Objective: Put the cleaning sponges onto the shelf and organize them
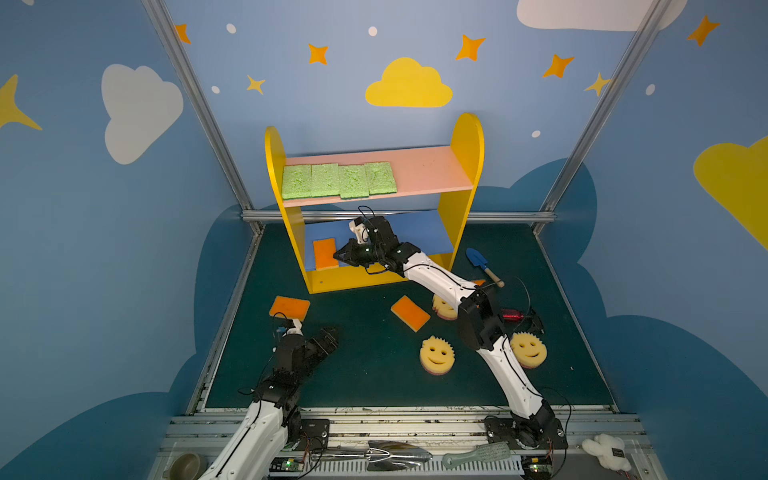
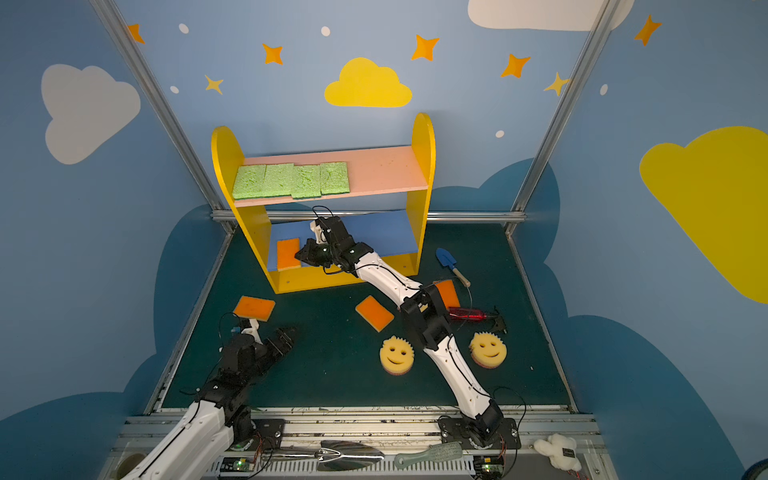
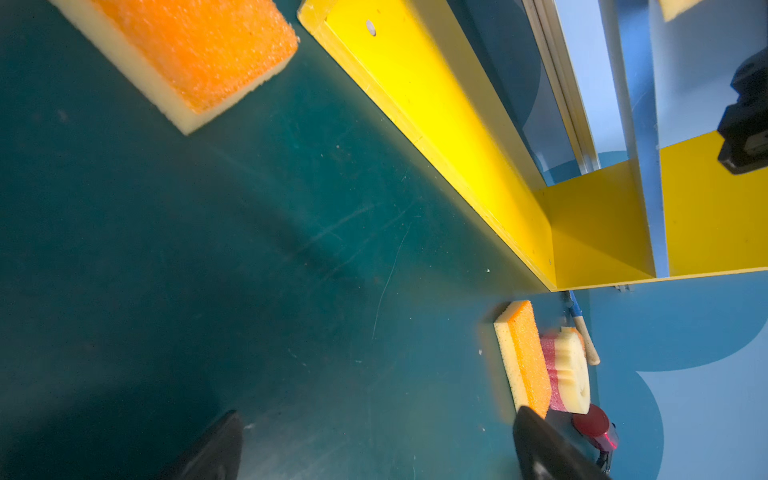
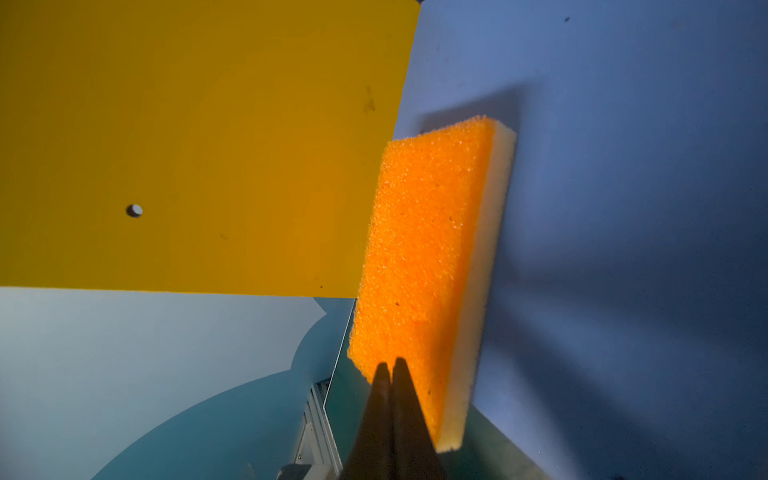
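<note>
The right gripper [image 4: 390,365], clenched and empty, has its tips at the near edge of an orange sponge [image 4: 419,257] lying on the blue lower board [image 1: 415,232] of the shelf [image 1: 465,137]. An off-centre nudge would likely skew the sponge or jam it against the yellow side panel [image 4: 187,145]. The left gripper [image 3: 378,411] hangs released in front of the shelf. Four green sponges [image 1: 338,179] line its pink upper board [image 1: 428,170]. More sponges [image 1: 436,353] lie on the dark-green tabletop [image 1: 365,374] before it, walled by cloud-and-star murals [image 1: 407,83].

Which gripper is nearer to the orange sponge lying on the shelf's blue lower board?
Right. The right gripper, shut, is just beside that orange sponge; the left gripper, open, is over the table before the shelf.
</note>
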